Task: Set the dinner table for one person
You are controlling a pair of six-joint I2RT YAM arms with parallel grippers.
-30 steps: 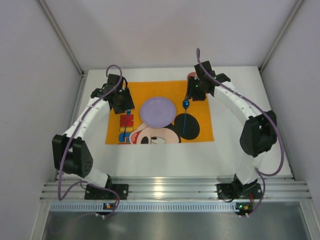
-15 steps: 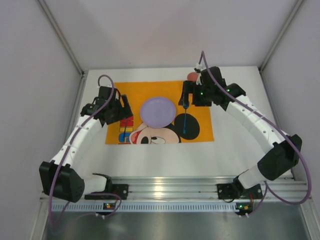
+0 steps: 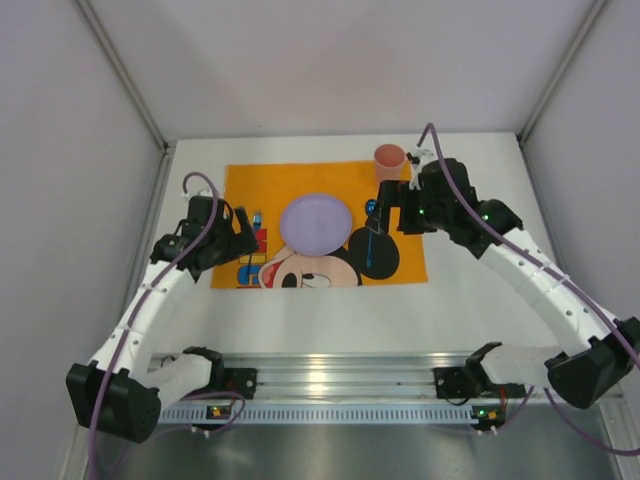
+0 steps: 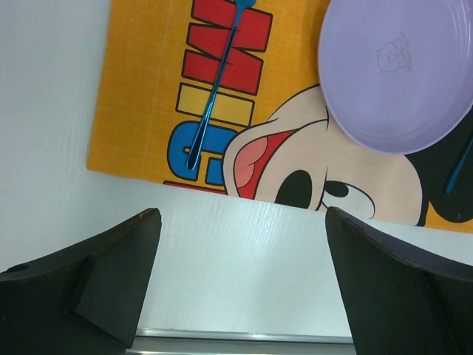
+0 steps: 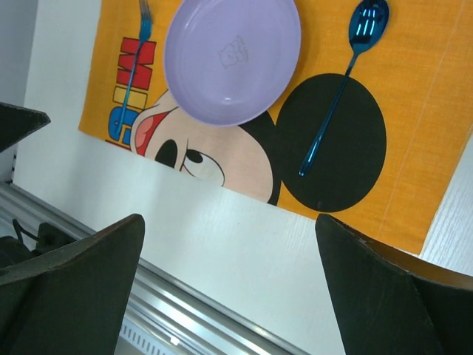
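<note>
The white dinner table [image 3: 320, 310] carries an orange placemat [image 3: 300, 180] with a purple plate [image 3: 316, 222] at its middle. Left of the plate lies a blue fork [image 4: 218, 81], right of it a blue spoon [image 5: 340, 81], and a pink cup [image 3: 389, 160] stands by the mat's far right corner. My left gripper [image 3: 240, 238] hovers at the mat's left edge, open and empty; in its wrist view [image 4: 242, 218] only bare table shows between the fingers. My right gripper [image 3: 392, 208] hangs above the spoon's bowl end, open with nothing held, looking down at table and mat edge [image 5: 229, 222].
A ridged silver rail [image 3: 330, 380] runs along the near table edge, where both arm bases are bolted. White walls enclose the left, right and far sides. Purple cables loop over both arms.
Both grippers opened wide and moved nearer, the right one also rising. Fork and spoon lie on the mat; the cup is now uncovered.
</note>
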